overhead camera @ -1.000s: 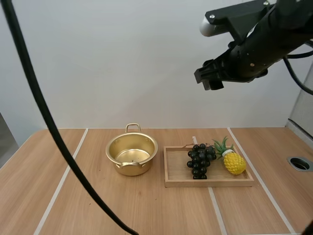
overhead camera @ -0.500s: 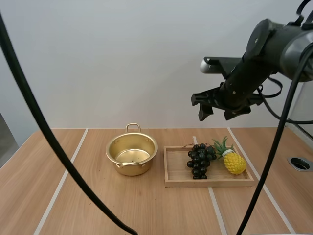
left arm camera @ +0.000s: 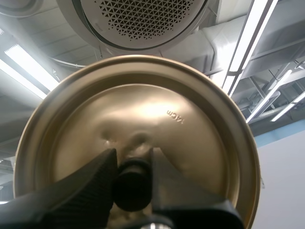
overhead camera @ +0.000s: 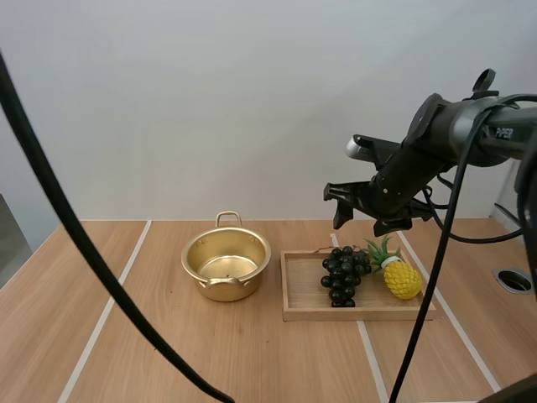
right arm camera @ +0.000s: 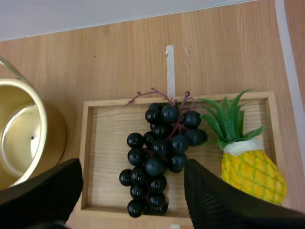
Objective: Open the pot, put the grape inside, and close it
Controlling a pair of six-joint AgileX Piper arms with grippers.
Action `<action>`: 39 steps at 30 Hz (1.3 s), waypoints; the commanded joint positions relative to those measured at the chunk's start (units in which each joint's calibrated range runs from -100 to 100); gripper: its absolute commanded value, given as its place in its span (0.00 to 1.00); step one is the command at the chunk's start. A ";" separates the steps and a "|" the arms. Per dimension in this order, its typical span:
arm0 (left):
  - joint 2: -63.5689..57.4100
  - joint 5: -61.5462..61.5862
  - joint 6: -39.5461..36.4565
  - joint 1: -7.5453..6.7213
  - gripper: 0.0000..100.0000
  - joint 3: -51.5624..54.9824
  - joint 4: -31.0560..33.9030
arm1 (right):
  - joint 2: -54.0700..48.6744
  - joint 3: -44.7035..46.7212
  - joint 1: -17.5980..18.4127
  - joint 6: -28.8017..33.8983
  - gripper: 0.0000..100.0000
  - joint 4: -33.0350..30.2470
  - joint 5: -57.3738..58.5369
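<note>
From above: the right gripper [overhead camera: 361, 220] hangs over the back edge of a wooden tray [overhead camera: 302, 312], its two black fingers spread wide with nothing between them. The grapes [overhead camera: 343, 274] lie in the middle of the tray, a toy pineapple [overhead camera: 401, 278] just beside them on the right. The gold pot [overhead camera: 226, 264] stands open-topped on the table [overhead camera: 151, 353], just left of the tray, one handle facing forward and the other toward the back.

At the left wrist: the left gripper [left arm camera: 132, 167] is turned upward, its fingers [left arm camera: 90, 179] pinched on the black knob [left arm camera: 133, 186] of the pot's lid [left arm camera: 143, 105]. The lid's gold disc faces the camera.

At the right wrist: the camera looks straight down on the tray [right arm camera: 87, 157]. The right gripper's fingers [right arm camera: 217, 202] stand far apart, one on each side of the dark bunch of grapes [right arm camera: 159, 157] and above it, apart from the fruit. The pineapple [right arm camera: 252, 174] lies just beside the bunch, and the pot [right arm camera: 24, 138] sits beside the tray's far end.
</note>
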 commanded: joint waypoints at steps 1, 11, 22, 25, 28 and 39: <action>-0.35 -2.40 -0.55 -0.04 0.00 -0.26 0.31 | 2.55 0.22 -0.20 0.26 1.00 0.46 -4.61; -0.35 -2.40 -0.55 -0.04 0.00 -0.26 0.31 | 6.02 0.22 -0.20 0.36 1.00 0.19 -6.81; -0.35 -2.40 -0.55 -0.04 0.00 -0.26 0.31 | 6.02 0.22 -0.20 0.36 1.00 0.22 -7.44; -0.35 -2.40 -0.55 -0.04 0.00 -0.26 0.31 | 6.02 0.22 -0.20 1.10 1.00 0.34 -6.50; -0.35 -2.40 -0.55 -0.04 0.00 -0.26 0.31 | 6.02 0.22 -0.20 7.68 1.00 0.46 -4.58; -0.35 -2.40 -0.55 -0.04 0.00 -0.26 0.31 | 6.46 0.22 -0.20 16.71 1.00 0.23 -5.48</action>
